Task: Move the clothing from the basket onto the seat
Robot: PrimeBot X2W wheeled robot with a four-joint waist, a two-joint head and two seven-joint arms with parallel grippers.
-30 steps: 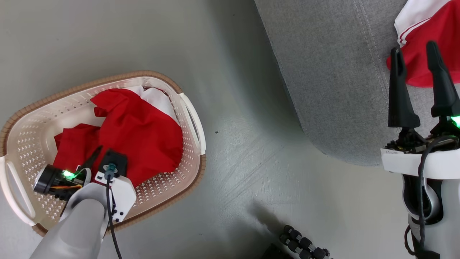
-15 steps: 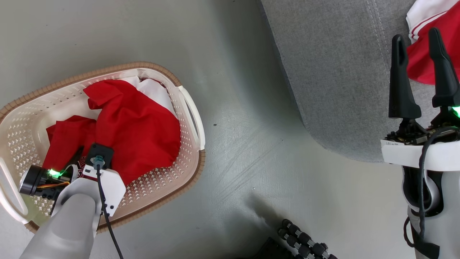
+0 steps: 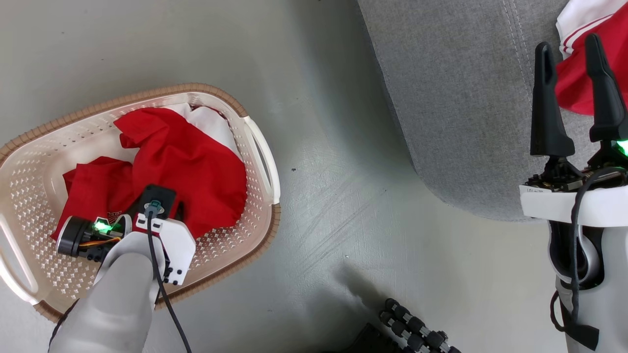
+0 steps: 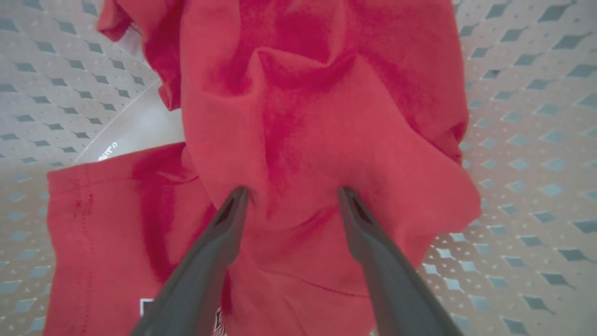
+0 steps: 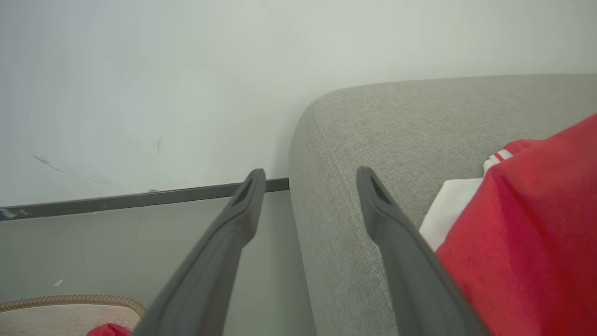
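The cream basket (image 3: 29, 162) with a brown rim stands on the floor at the left, holding crumpled red clothing (image 3: 191, 162) with a white panel at the back. My left wrist (image 3: 157, 215) hangs over the pile, pointing down. In the left wrist view my left gripper (image 4: 291, 193) is open, both fingertips (image 4: 235, 200) above the red cloth (image 4: 303, 116). Another red garment with white striped trim (image 3: 571, 88) lies on the grey seat (image 3: 456, 98) at the right. My right gripper (image 3: 569, 46) hovers open over the seat beside it, holding nothing; this gripper (image 5: 311, 175) points past the seat's corner (image 5: 419, 135).
Grey floor (image 3: 333, 206) separates basket and seat. A black ribbed object (image 3: 417, 328) lies at the bottom edge. In the right wrist view a pale wall (image 5: 186, 84) with a dark baseboard (image 5: 140, 198) stands behind the seat, and the basket rim (image 5: 70, 301) shows low.
The head camera shifted slightly at first. My left wrist swung left, then back right, over the pile in the basket. The right gripper stayed open above the seat.
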